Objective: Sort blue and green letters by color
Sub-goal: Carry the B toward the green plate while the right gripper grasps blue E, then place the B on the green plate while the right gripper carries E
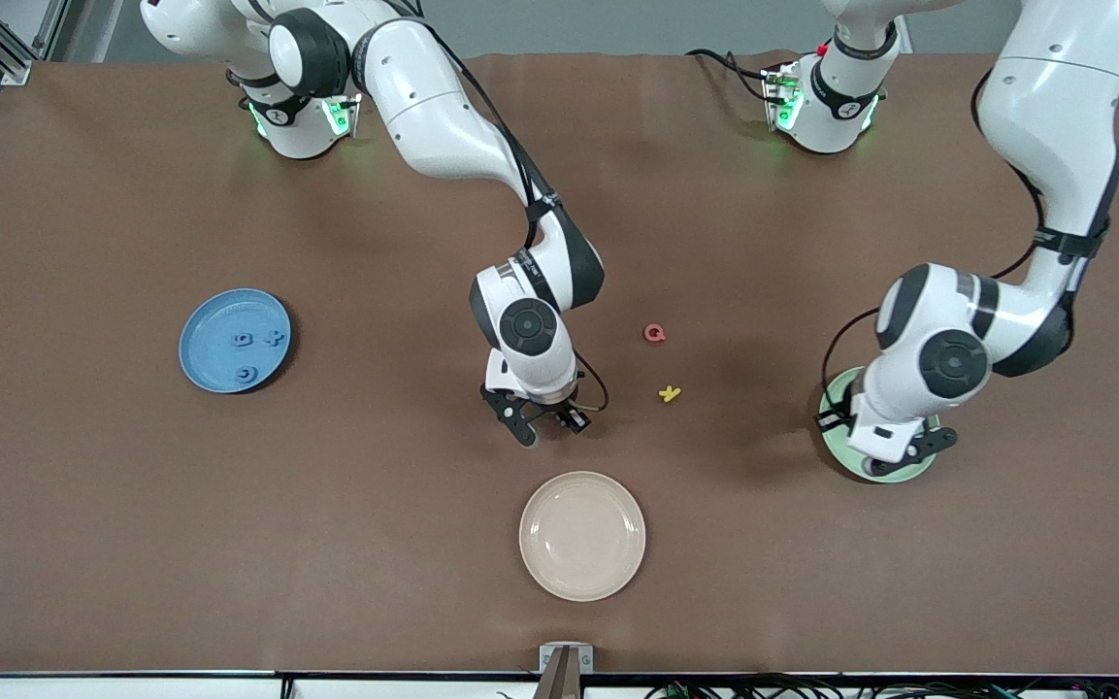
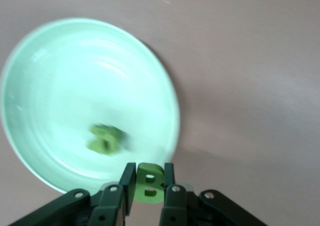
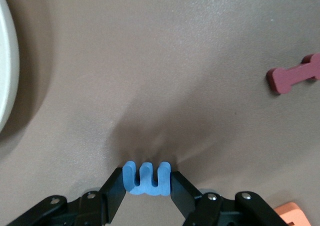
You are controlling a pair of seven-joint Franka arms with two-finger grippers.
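Note:
My left gripper [image 1: 904,456] hangs over the pale green plate [image 1: 899,475], shut on a green letter B [image 2: 148,183]. In the left wrist view the green plate [image 2: 50,85] has a blurred green letter [image 2: 106,138] lying in it. My right gripper [image 1: 549,427] is low at the table's middle, just farther from the front camera than the beige plate. Its fingers are closing on a blue letter m [image 3: 147,178], one against each end. The blue plate [image 1: 200,330], toward the right arm's end of the table, holds three blue letters [image 1: 246,374].
A beige plate [image 1: 582,535] stands near the table's front edge. A red letter [image 1: 654,334] and a yellow letter [image 1: 669,393] lie between the two grippers. The right wrist view shows a dark red letter [image 3: 295,74] and an orange letter [image 3: 292,213] close by.

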